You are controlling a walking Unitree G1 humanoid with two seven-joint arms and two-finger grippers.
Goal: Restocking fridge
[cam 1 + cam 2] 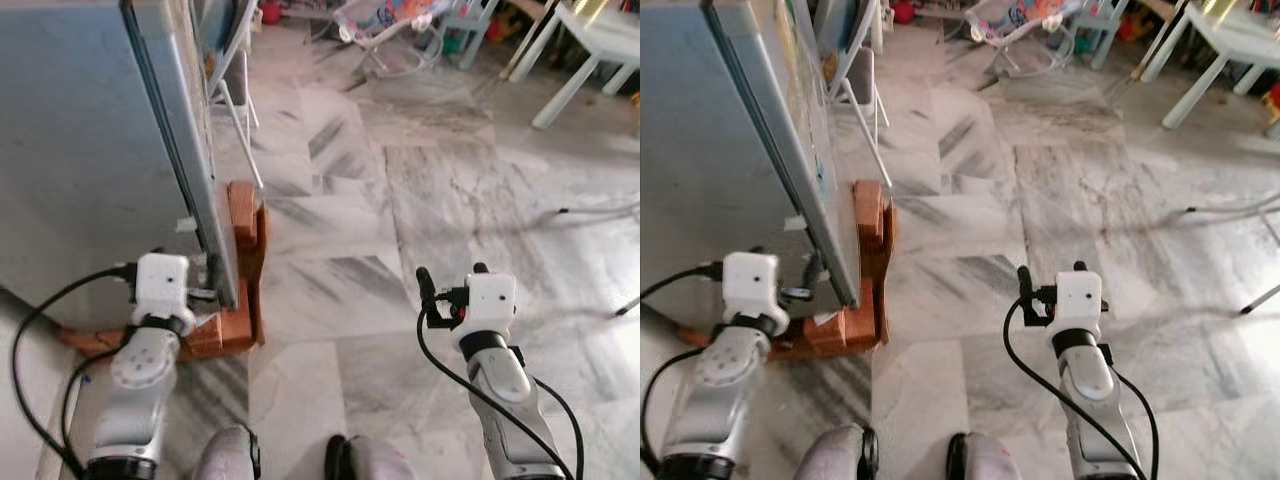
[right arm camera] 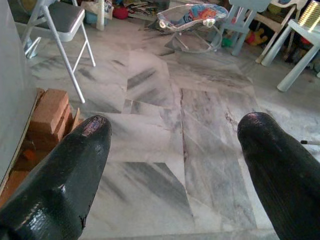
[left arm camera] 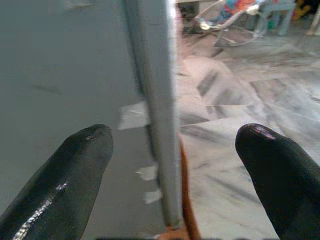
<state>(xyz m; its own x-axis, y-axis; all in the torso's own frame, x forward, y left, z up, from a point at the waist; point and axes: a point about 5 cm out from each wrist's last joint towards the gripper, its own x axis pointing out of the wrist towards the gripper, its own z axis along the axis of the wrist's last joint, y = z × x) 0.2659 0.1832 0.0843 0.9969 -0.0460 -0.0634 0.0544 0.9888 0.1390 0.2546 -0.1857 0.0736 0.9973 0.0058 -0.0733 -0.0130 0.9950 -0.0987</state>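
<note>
The grey fridge (image 1: pixel 80 150) stands at my left, raised on red bricks (image 1: pixel 240 215). My left gripper (image 1: pixel 205 292) is low at its front corner. In the left wrist view the gripper (image 3: pixel 175 137) is open, one black finger (image 3: pixel 75 165) before the grey face and the other finger (image 3: pixel 280 165) over the floor, with the fridge's vertical edge (image 3: pixel 152 100) between them and not touched. My right gripper (image 1: pixel 450 272) hovers over the marble floor, open with nothing between its fingertips (image 2: pixel 80 150).
A grey folding chair (image 2: pixel 55 20) stands just beyond the fridge. Farther back are a baby bouncer (image 1: pixel 385 25), a light blue chair (image 2: pixel 245 20) and a white table (image 1: pixel 590 40). Thin metal legs stand on the floor at the right.
</note>
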